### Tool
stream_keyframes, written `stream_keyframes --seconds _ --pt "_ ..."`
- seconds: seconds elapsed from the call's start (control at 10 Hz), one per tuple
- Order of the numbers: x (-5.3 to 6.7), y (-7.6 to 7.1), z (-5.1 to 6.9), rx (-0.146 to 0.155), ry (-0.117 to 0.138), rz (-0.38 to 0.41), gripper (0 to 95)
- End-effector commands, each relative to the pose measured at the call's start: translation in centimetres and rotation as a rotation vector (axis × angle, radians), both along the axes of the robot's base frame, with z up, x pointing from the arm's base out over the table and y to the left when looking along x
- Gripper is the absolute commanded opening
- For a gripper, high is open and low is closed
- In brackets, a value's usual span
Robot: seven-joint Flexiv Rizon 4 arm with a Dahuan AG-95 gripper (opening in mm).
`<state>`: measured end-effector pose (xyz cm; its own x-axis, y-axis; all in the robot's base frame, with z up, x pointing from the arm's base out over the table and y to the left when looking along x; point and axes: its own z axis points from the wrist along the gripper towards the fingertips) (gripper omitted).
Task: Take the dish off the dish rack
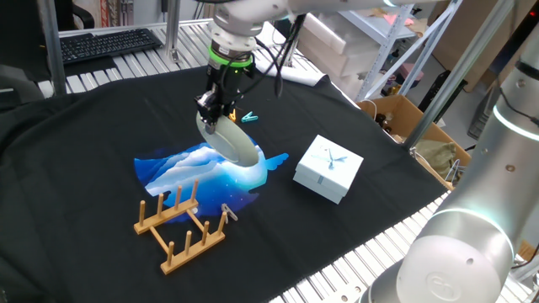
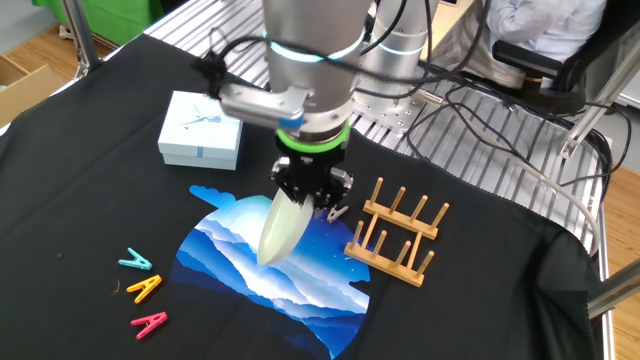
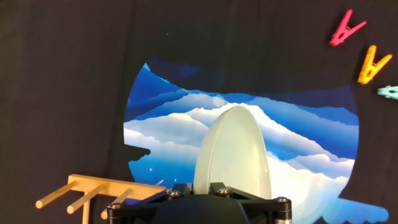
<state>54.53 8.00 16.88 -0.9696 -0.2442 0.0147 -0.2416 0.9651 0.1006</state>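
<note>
Gripper (image 2: 309,200) pinches the dish (image 2: 281,229) by its top rim; dish hangs edge-down, tilted, over the blue mat (image 2: 275,270) mid-table, clear of the dish rack (image 2: 398,233) beside it.

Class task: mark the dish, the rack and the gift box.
dish (image 2: 281,229), other fixed view, middle of its face
rack (image 2: 400,238), other fixed view, its pegs
gift box (image 1: 328,167), one fixed view, lid

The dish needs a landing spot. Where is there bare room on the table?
The blue mat under the held dish is bare, as is black cloth between the mat and the gift box. It is crowded by the dish rack and the clothespins.
</note>
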Motion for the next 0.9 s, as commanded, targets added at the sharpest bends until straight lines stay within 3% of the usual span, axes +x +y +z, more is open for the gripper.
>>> stream_keyframes --seconds 0.1,0.2,0.4,0.9 --pt "-0.31 -0.16 0.00 -0.027 -0.028 -0.007 0.0" --pt "-0.30 -0.14 -0.12 -0.030 -0.027 -0.024 0.0" --pt "-0.29 -0.10 -0.26 -0.041 -0.025 -0.040 38.0" --pt "-0.28 -0.11 -0.27 -0.044 -0.021 -0.060 38.0"
